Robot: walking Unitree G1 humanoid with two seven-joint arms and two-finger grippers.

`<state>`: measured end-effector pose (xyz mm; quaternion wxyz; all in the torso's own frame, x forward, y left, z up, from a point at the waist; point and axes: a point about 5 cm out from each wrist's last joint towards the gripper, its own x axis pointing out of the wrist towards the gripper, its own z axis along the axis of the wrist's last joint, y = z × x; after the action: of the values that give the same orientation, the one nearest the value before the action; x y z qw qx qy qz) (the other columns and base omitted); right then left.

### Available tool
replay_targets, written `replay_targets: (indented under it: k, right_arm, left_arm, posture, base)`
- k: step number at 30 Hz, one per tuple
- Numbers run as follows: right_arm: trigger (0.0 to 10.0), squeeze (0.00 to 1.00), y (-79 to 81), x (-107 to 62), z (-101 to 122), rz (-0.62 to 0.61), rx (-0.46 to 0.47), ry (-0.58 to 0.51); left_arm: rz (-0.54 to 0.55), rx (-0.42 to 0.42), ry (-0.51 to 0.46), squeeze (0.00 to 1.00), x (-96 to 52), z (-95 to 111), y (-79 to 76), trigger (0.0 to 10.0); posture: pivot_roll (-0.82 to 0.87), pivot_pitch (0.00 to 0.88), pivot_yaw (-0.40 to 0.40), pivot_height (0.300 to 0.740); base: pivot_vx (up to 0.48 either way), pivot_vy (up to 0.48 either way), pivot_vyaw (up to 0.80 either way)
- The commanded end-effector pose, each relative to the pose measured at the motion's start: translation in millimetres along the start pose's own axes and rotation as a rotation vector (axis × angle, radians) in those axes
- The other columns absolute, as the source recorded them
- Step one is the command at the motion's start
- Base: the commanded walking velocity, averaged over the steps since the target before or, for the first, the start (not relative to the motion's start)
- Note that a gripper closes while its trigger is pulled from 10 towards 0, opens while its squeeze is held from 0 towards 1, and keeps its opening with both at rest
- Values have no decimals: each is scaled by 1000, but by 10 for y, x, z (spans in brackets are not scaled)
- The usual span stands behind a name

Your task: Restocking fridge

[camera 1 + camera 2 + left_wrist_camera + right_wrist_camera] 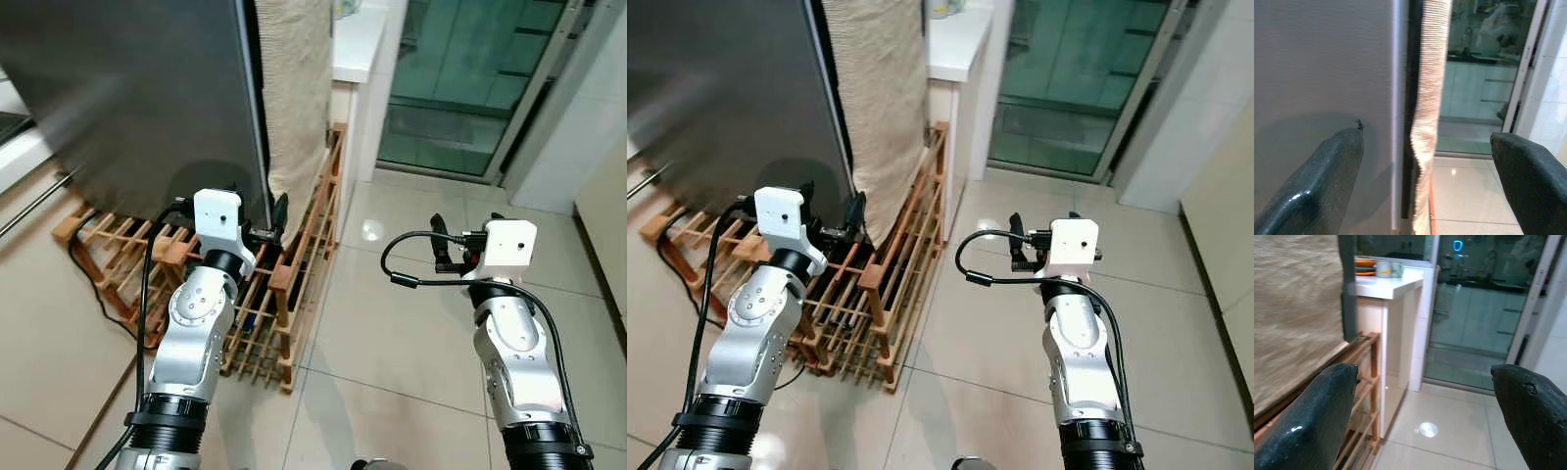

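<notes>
The fridge stands at the upper left, its dark grey door closed. My left gripper is open and held up at the door's right edge, low on the door. One finger lies in front of the door face, the other finger is out past the edge. My right gripper is open in the air over the tiled floor to the right, with nothing between its fingers. No food items can be seen.
A beige woven cloth hangs right beside the fridge. A slatted wooden rack lies at the fridge's foot, with a black cable over it. A white counter and a glass sliding door stand behind. Tiled floor lies open on the right.
</notes>
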<state>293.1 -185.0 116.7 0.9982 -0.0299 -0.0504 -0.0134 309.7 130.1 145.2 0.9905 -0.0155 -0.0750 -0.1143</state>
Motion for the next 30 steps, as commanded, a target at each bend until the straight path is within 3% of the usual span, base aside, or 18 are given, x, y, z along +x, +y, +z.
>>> replay_targets:
  k: [1, 9, 10, 11, 13, 18, 30]
  right_arm:
    - [10000, 0, -7, 19, 35, -1, -5, -22]
    - [10000, 0, -7, 18, 30, -8, 1, -21]
    - [10000, 0, -1, 16, 18, -8, 4, -17]
    - [10000, 0, -1, 16, 18, -8, 4, -17]
    - [10000, 0, 16, 15, 14, -5, 5, -16]
    - [10000, 0, -2, -15, 37, -16, 0, -25]
    - [10000, 0, -25, -112, 0, -35, -4, -11]
  left_arm:
    - [-10, 12, -21, 0, 78, 85, -32, 10000]
    - [-24, 9, 8, 0, 204, 57, -69, 10000]
    - [-47, -7, 9, 0, 312, 71, -160, 10000]
    - [-47, -7, 9, 0, 312, 71, -160, 10000]
    - [-77, -15, -6, 0, 518, 152, -310, 10000]
    - [-113, -22, -37, 0, 739, 322, -443, 10000]
    - [-41, -30, -23, 0, 912, 347, -442, 10000]
  posture:
    - [-10, 0, 14, 727]
    - [-11, 0, 17, 727]
    - [-14, 0, 16, 727]
    - [-14, 0, 16, 727]
    - [-30, 0, 21, 727]
    - [-57, 0, 39, 727]
    - [-84, 0, 54, 727]
  base:
    - [0, 0, 0]
    - [0, 0, 0]
    - [0, 0, 0]
    - [0, 0, 0]
    - [0, 0, 0]
    - [0, 0, 0]
    - [0, 0, 0]
